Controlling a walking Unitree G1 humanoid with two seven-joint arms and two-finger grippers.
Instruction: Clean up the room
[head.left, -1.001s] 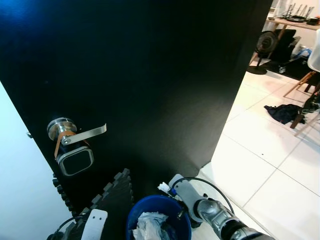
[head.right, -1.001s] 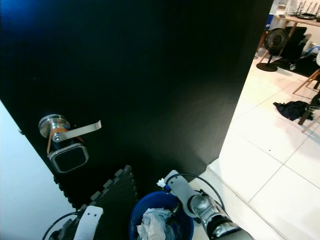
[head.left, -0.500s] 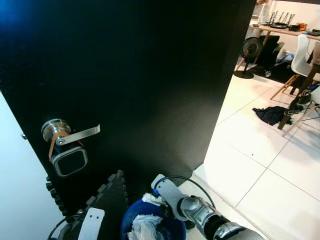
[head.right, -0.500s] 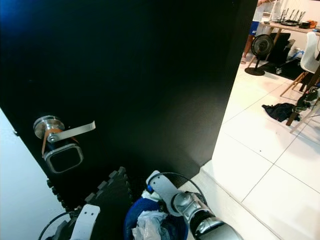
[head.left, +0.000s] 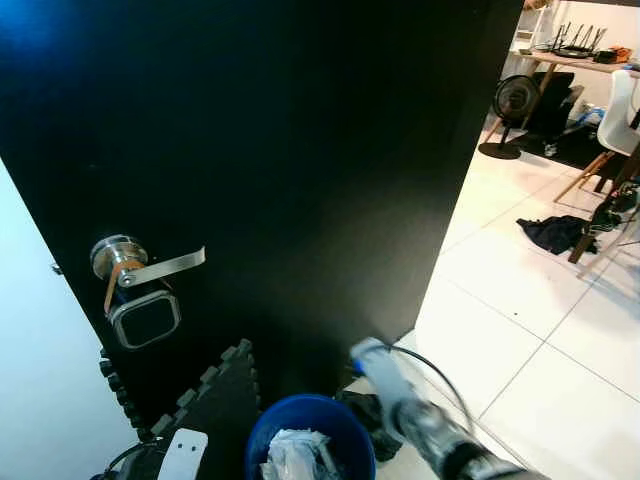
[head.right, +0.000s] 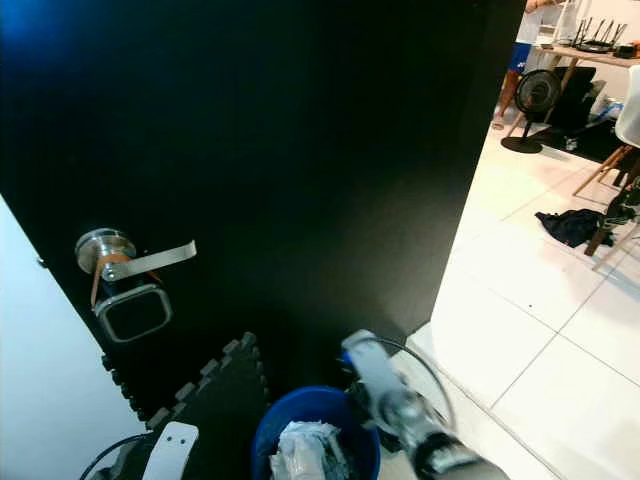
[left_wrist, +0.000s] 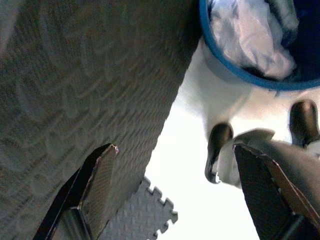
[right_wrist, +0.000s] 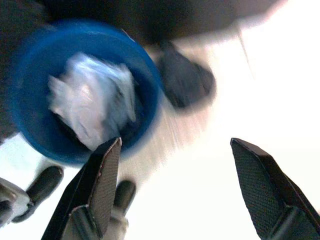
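Note:
A blue bucket (head.left: 305, 438) stands on the floor at the foot of the black door, with crumpled white material (head.left: 293, 455) inside it. A dark cloth (right_wrist: 185, 80) lies on the tiles right beside the bucket (right_wrist: 75, 100). My right gripper (right_wrist: 180, 200) hangs open above the floor next to the bucket, holding nothing; its arm (head.left: 420, 425) is blurred by motion. My left gripper (left_wrist: 182, 195) is open too, low down between the grey foam mat (left_wrist: 75, 90) and the bucket rim (left_wrist: 240, 75).
The black door (head.left: 300, 150) has a silver lever handle (head.left: 150, 268) with a dark square-faced object strapped to it. A foam puzzle mat (head.left: 215, 400) leans against the door. White tiles open to the right, with a dark garment (head.left: 555, 232), a fan (head.left: 515, 100), chairs and a person (head.right: 520, 50) beyond.
My right arm has swung off the bucket's rim to the right and is now blurred. The head camera has shifted a little; the left arm stays low.

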